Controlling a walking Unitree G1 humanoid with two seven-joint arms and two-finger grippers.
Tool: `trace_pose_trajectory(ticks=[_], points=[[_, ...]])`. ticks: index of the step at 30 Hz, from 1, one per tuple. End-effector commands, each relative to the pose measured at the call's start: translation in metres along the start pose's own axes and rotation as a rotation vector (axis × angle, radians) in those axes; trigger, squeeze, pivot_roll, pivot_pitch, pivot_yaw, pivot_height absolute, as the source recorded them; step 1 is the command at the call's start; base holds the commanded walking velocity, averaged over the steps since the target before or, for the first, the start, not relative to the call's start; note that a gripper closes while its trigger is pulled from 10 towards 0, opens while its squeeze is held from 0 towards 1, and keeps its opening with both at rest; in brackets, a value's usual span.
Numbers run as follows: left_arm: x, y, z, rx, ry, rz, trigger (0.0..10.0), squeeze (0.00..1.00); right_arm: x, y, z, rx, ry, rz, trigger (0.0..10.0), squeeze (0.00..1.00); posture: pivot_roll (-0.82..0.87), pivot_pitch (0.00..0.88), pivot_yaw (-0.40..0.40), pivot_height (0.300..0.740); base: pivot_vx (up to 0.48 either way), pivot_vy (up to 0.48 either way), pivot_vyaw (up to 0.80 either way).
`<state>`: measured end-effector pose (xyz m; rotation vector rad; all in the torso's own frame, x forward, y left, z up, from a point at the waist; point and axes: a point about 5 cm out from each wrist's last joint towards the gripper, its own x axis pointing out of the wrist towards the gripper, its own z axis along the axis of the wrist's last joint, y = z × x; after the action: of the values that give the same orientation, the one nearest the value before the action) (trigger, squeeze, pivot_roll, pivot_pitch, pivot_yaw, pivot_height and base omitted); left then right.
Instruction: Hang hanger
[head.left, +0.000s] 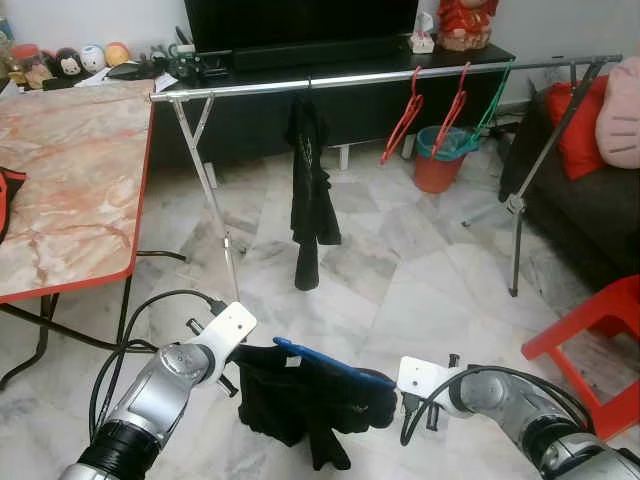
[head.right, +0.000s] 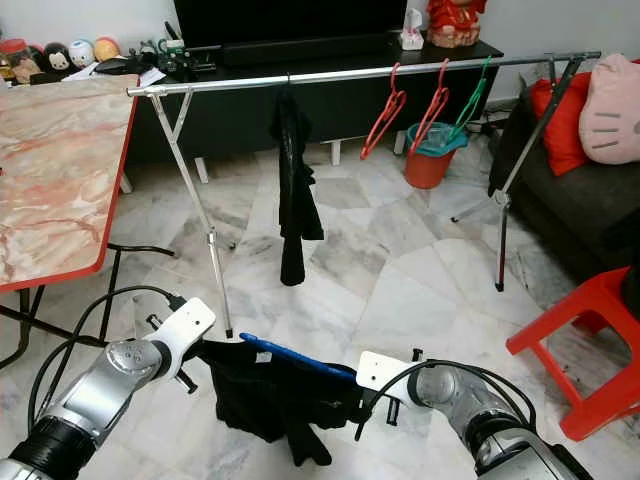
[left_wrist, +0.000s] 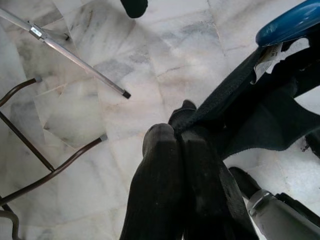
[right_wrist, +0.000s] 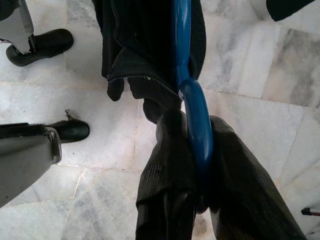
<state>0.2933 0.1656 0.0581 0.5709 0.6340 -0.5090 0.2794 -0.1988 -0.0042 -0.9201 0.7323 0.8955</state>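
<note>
Holding low over the white marble floor (head.left: 420, 270), the two arms carry a blue plastic hanger (head.left: 335, 364) draped with a black garment (head.left: 300, 400) between them. The right pincer (right_wrist: 192, 135) is closed on the hanger's blue bar, one finger on each side of it. The left pincer (left_wrist: 177, 137) is closed with its fingers together, pinching a fold of the black garment near a white label.

Ahead stands a silver metal clothes rail (head.left: 380, 76) on splayed legs, its bar running from the edge of the marble-patterned, red-rimmed surface (head.left: 70, 180) on the left to the dark sofa (head.left: 590, 210) on the right. A dark garment (head.left: 310, 190) hangs near the bar's middle; two red hangers (head.left: 430, 115) and a green hanger (head.left: 490, 110) hang further right. Bare bar lies between the rail's left end and the hanging garment, and between that garment and the red hangers. Open floor separates the held hanger from the rail. A red plastic chair (head.left: 595, 335) is near the right arm.

The hanger's hook cannot be made out; much of the hanger is covered by cloth. The rail's right end is in view.
</note>
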Motion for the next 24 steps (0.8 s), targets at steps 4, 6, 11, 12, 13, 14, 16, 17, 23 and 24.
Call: trace_pose_trajectory(ticks=[4, 6, 11, 12, 13, 14, 16, 17, 23, 24], points=[[-0.002, 0.008, 0.006, 0.029, -0.003, 0.021, 10.0, 0.0, 0.001, 0.001, 0.006, 0.0, -0.032, 0.022, 0.0, 0.0, 0.02, 0.0, -0.013, 0.74, 0.0, 0.0, 0.0], [-0.002, 0.009, 0.006, 0.028, -0.004, 0.023, 10.0, 0.0, 0.002, 0.003, 0.007, 0.0, -0.037, 0.04, 0.0, 0.0, 0.02, 0.0, -0.013, 0.74, 0.0, 0.0, 0.0], [-0.002, 0.011, 0.008, 0.028, -0.011, 0.034, 10.0, 0.0, 0.002, 0.008, 0.002, -0.029, -0.005, 0.075, 0.0, 0.0, 0.02, 0.0, -0.01, 0.74, 0.0, 0.0, 0.0], [-0.002, 0.011, 0.008, 0.028, -0.011, 0.035, 10.0, 0.0, 0.002, 0.008, 0.001, -0.033, -0.002, 0.078, 0.0, 0.0, 0.02, 0.0, -0.01, 0.74, 0.0, 0.0, 0.0], [-0.002, 0.012, 0.009, 0.025, -0.013, 0.037, 10.0, 0.0, 0.002, 0.009, 0.001, -0.032, -0.003, 0.085, 0.0, 0.0, 0.02, 0.0, -0.01, 0.74, 0.0, 0.0, 0.0], [-0.002, 0.012, 0.009, 0.021, -0.015, 0.04, 10.0, 0.0, 0.002, 0.01, 0.0, -0.026, -0.005, 0.088, 0.0, 0.0, 0.02, 0.0, -0.009, 0.74, 0.0, 0.0, 0.0], [-0.001, 0.013, 0.01, 0.02, -0.018, 0.043, 10.0, 0.0, 0.002, 0.01, -0.001, -0.026, 0.0, 0.089, 0.0, 0.0, 0.02, 0.0, -0.009, 0.74, 0.0, 0.0, 0.0], [-0.001, 0.013, 0.011, 0.02, -0.018, 0.043, 10.0, 0.0, 0.002, 0.011, -0.001, -0.027, 0.0, 0.092, 0.0, 0.0, 0.02, 0.0, -0.009, 0.74, 0.0, 0.0, 0.0], [-0.003, 0.016, 0.018, 0.026, -0.04, 0.049, 10.0, 0.0, 0.003, 0.013, -0.005, -0.034, 0.043, 0.095, 0.0, 0.0, 0.02, 0.0, -0.009, 0.74, 0.0, 0.0, 0.0], [-0.004, 0.017, 0.02, 0.026, -0.047, 0.049, 10.0, 0.0, 0.004, 0.014, -0.005, -0.029, 0.043, 0.093, 0.0, 0.0, 0.02, 0.0, -0.009, 0.74, 0.0, 0.0, 0.0]])
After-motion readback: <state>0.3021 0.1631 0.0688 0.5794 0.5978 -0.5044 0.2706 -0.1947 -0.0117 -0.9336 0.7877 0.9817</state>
